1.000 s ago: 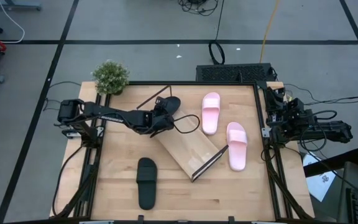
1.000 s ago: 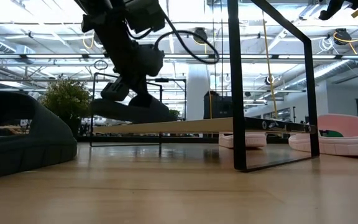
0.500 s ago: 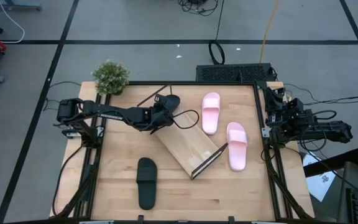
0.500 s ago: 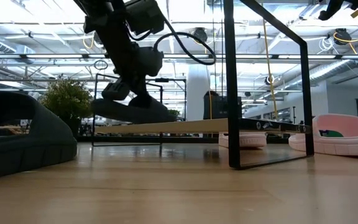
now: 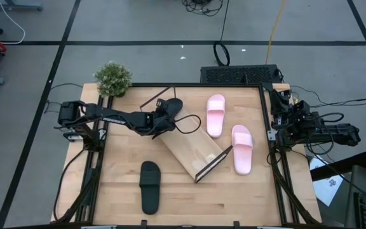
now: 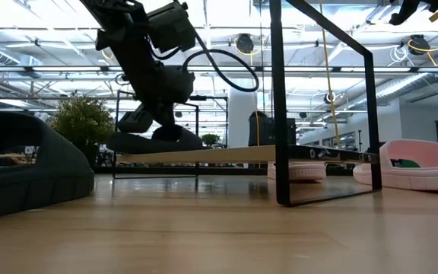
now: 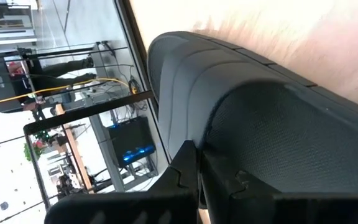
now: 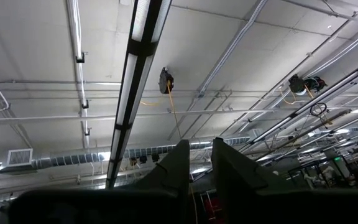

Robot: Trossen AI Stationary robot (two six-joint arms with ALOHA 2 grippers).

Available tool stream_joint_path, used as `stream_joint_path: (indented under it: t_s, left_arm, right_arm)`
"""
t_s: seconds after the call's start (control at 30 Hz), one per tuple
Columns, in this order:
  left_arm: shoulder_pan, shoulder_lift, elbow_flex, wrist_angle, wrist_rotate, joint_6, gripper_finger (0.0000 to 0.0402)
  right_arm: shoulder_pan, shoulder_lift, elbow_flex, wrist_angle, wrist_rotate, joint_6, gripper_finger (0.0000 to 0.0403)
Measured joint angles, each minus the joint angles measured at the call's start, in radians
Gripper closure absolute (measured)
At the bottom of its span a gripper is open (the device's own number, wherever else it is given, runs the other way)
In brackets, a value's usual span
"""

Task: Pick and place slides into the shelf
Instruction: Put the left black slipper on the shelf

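My left gripper (image 5: pixel 162 118) (image 6: pixel 147 126) (image 7: pixel 199 175) is shut on one black slide (image 5: pixel 172 106) (image 6: pixel 155 141) (image 7: pixel 278 124) at the far left end of the shelf (image 5: pixel 190 150) (image 6: pixel 234 154). The shelf lies slantwise on the table. The other black slide (image 5: pixel 149 186) (image 6: pixel 21 169) lies sole-down near the table's near edge. Two pink slides (image 5: pixel 215 115) (image 5: pixel 241 148) (image 6: pixel 417 164) lie sole-down right of the shelf. My right gripper (image 8: pixel 202 165) is parked at the table's right edge, pointing at the ceiling, with a narrow gap between its fingers. My left gripper pinches the black slide by the edge of its wide strap (image 7: pixel 207 144) between its two fingers, slanting down from the table's left. The slide lies about level, with its sole (image 6: pixel 166 148) on the shelf board's far left end.
A potted plant (image 5: pixel 113 78) (image 6: pixel 82 122) stands at the table's far left corner. The shelf's black wire frames (image 6: pixel 322 114) rise at both its ends. A cable loops off my left arm above the board (image 5: pixel 192 124). Bare tabletop lies near the near right corner (image 5: pixel 234 197).
My left gripper has sunk a little and shifted slightly toward the table's left, still shut on the black slide, which now sits lower, on the board's end. The shelf's near end has swung a little toward the table's left.
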Motion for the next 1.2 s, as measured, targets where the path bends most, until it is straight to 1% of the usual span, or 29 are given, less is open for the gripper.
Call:
stream_joint_path:
  t_s: [0.17, 0.37, 0.5, 0.87, 1.2]
  left_arm:
    - [-0.003, 0.000, -0.002, 0.021, -0.004, 0.013, 0.0402]
    - [-0.018, 0.000, -0.003, 0.087, -0.021, 0.089, 0.0402]
    - [-0.018, 0.000, -0.003, 0.111, -0.006, 0.093, 0.0402]
    - [0.019, 0.000, -0.003, 0.110, -0.011, 0.109, 0.0402]
    - [0.026, 0.000, -0.003, 0.109, -0.009, 0.107, 0.0401]
  right_arm:
    - [0.000, 0.000, 0.000, 0.000, 0.000, 0.000, 0.0344]
    - [0.000, 0.000, 0.000, -0.003, 0.000, 0.000, 0.0344]
    - [0.000, 0.000, 0.000, -0.003, 0.000, 0.000, 0.0344]
    - [0.000, 0.000, 0.000, -0.005, 0.000, 0.000, 0.0344]
    - [0.000, 0.001, 0.000, -0.030, 0.000, 0.001, 0.0344]
